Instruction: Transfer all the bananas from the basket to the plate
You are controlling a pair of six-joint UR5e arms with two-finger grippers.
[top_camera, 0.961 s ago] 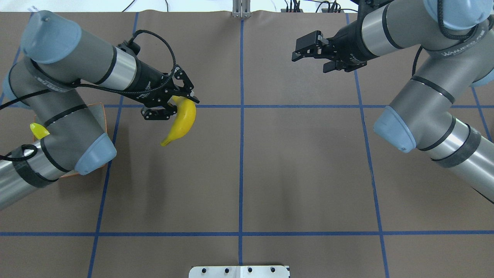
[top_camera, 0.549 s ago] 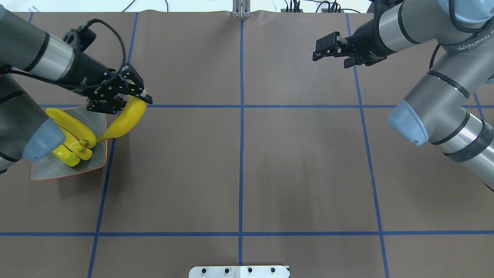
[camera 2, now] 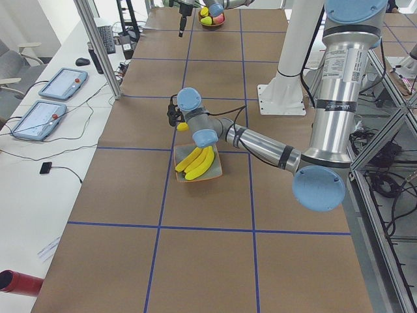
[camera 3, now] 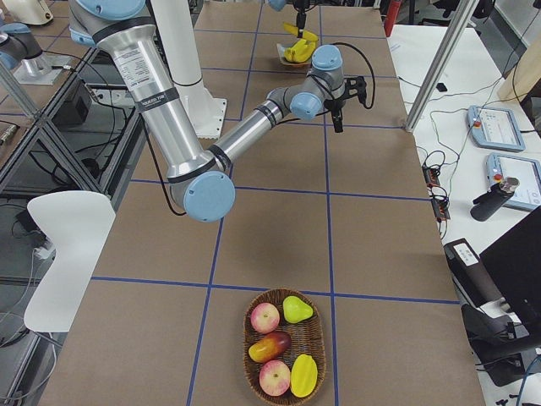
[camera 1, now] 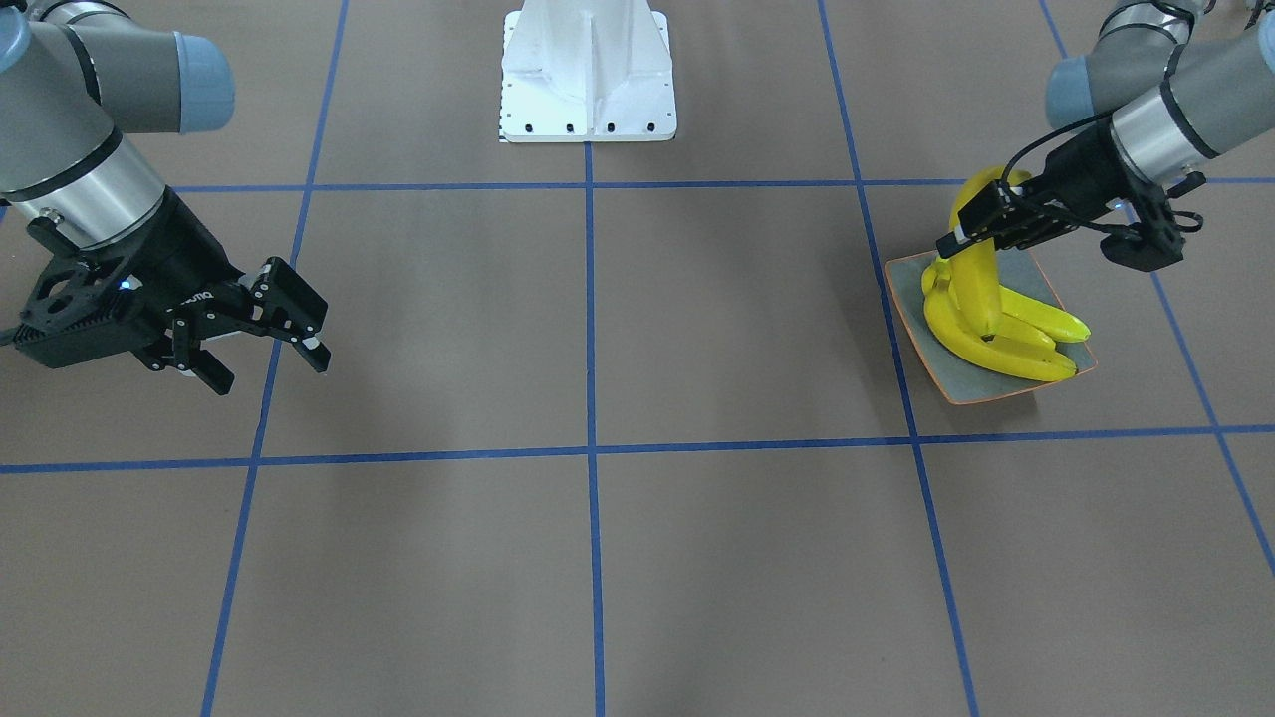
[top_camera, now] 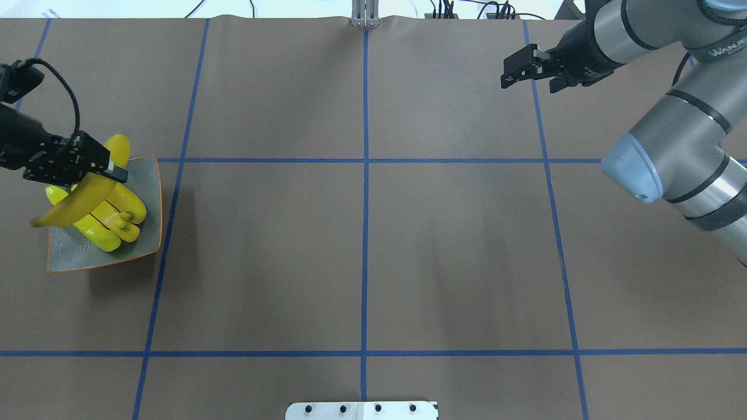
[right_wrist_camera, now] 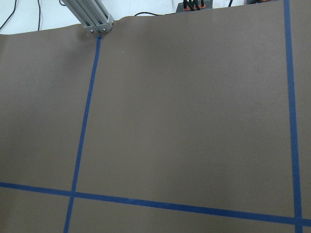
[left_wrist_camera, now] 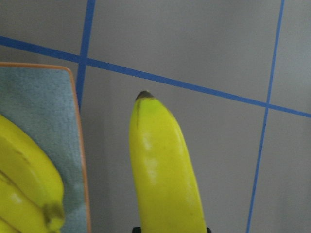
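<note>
Bananas [top_camera: 114, 224] lie bunched on the plate [top_camera: 150, 186] at the far left of my overhead view, near that end of the table [top_camera: 362, 251]. Over them my left gripper [top_camera: 104, 166] is clamped on one more banana [top_camera: 76, 204], gripping it around its middle. It is held roughly level above the pile, and from my cameras I can't quite tell whether it touches the ones below. Well apart, toward the far right, my right gripper [camera 1: 269, 366] hovers above the table with its fingers spread wide and nothing between them. At the right end of the table the basket [camera 3: 246, 347] holds other fruit [camera 3: 265, 318].
</note>
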